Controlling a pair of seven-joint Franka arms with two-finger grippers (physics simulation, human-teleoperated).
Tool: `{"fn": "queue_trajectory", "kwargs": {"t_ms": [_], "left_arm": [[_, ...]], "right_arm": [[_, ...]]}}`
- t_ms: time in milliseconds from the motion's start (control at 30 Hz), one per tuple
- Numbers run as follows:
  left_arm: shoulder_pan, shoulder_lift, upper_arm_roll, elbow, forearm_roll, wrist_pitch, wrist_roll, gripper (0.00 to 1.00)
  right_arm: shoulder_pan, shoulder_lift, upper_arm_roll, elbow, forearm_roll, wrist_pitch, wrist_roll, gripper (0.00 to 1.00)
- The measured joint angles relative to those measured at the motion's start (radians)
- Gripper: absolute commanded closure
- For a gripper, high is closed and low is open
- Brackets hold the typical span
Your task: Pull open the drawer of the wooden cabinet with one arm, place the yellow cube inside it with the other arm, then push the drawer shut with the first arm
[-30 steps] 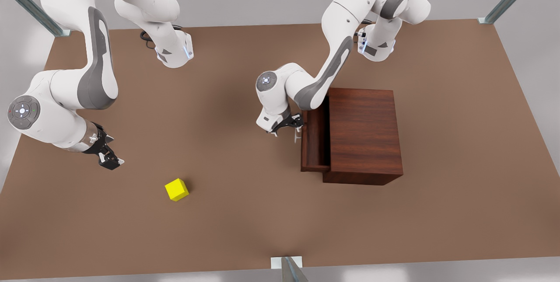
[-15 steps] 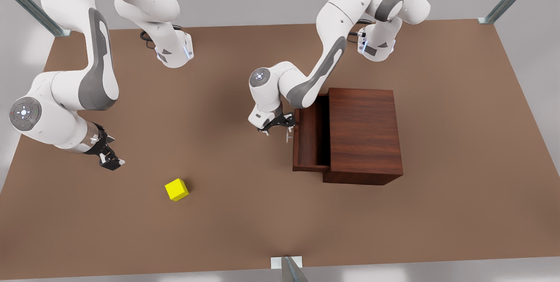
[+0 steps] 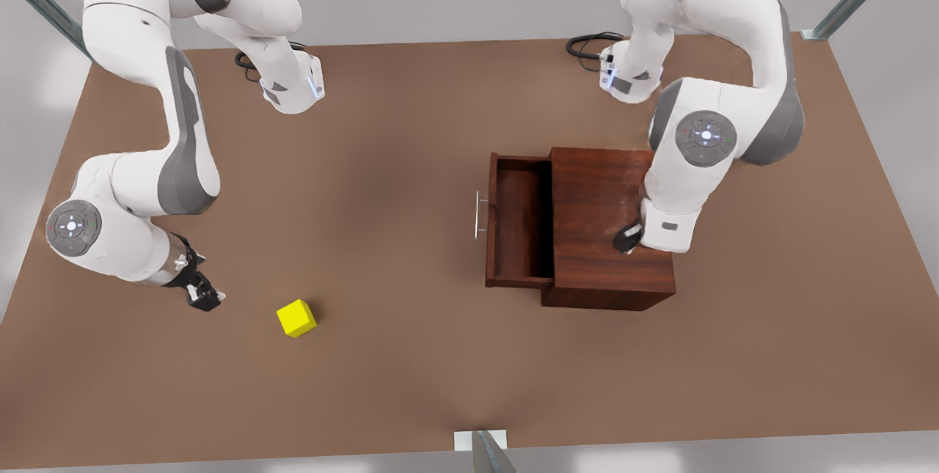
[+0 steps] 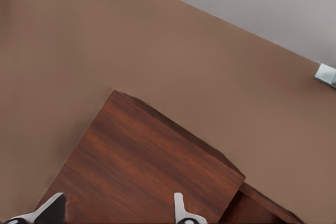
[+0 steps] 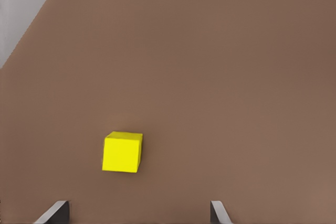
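With the drawer [image 3: 518, 220] pulled open, my left jaws [image 3: 629, 240] wait spread above the wooden cabinet [image 3: 609, 227]; my right jaws [image 3: 204, 299] gape near the yellow cube [image 3: 296, 317].

1. The left claw [image 3: 629, 240] is no longer at the drawer's handle [image 3: 478, 214]; it is now hovering over the cabinet [image 3: 609, 224] top, fingers spread, well apart from the handle.
2. The drawer [image 3: 519, 220] is sitting further out of the cabinet than before, with nothing gripping it.
3. The right claw [image 3: 204, 297] is sitting lower and nearer the cube [image 3: 296, 317], which lies just ahead of its spread fingers.
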Motion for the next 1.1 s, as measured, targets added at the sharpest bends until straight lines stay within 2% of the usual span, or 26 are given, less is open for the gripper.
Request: {"fn": "queue_trajectory", "kwargs": {"t_ms": [33, 133, 367, 533, 767, 1100], "left_arm": [[0.074, -0.077, 0.000, -0.106, -0.036, 0.014, 0.043, 0.00], [0.118, -0.144, 0.007, -0.184, -0.116, 0.021, 0.152, 0.00], [0.082, -0.143, 0.014, -0.155, -0.120, 0.019, 0.346, 0.00], [0.093, -0.147, 0.014, -0.152, -0.120, 0.014, 0.443, 0.00], [0.091, -0.149, 0.014, -0.153, -0.114, 0.005, 0.540, 0.00], [0.090, -0.150, 0.012, -0.155, -0.111, -0.008, 0.625, 0.00]], "right_arm": [[0.011, 0.031, -0.001, 0.024, -0.009, 0.007, 0.001, 0.00], [0.017, 0.113, -0.003, 0.030, -0.024, 0.074, 0.008, 0.00], [0.041, 0.232, -0.002, -0.152, 0.002, 0.365, 0.034, 0.00], [0.043, 0.248, -0.004, -0.184, 0.024, 0.497, 0.061, 0.00], [0.098, 0.252, -0.035, -0.178, -0.005, 0.538, 0.090, 0.00], [0.102, 0.299, -0.038, -0.174, -0.116, 0.514, 0.108, 0.00]]}}
